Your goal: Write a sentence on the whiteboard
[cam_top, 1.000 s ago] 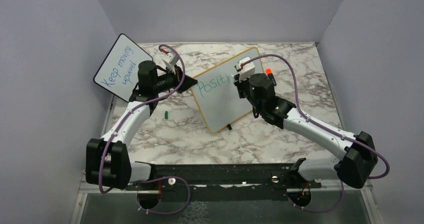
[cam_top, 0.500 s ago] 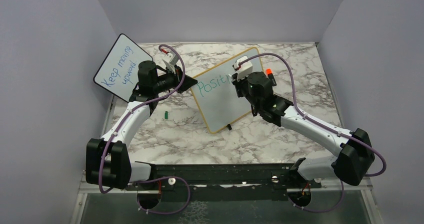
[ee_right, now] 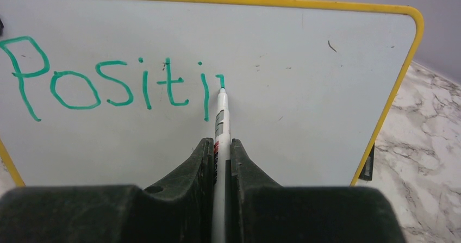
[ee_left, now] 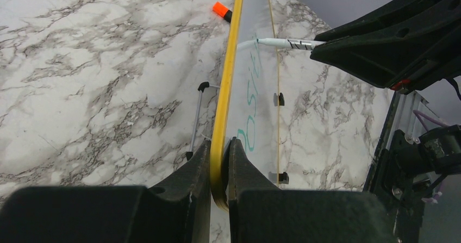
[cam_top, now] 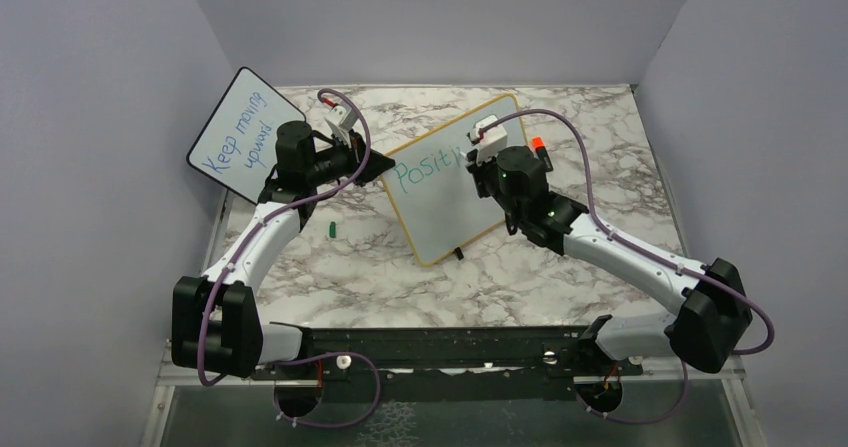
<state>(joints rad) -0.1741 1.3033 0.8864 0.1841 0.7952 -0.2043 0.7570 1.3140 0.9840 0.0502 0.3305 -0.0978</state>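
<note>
The whiteboard, yellow-framed, stands tilted on the marble table. My left gripper is shut on its left edge; the left wrist view shows the yellow frame pinched between the fingers of that gripper. My right gripper is shut on a white marker, whose green tip touches the board face. The sentence reads "Positi" in green, with a short fresh stroke at the tip. In the top view the right gripper covers the end of the writing.
A smaller black-framed board with blue writing leans at the back left, behind the left arm. A green cap lies on the table left of the whiteboard. An orange-tipped object lies behind the board. Walls close in on both sides.
My right gripper with the marker has shifted slightly across the board face. The left arm and the board have not moved.
</note>
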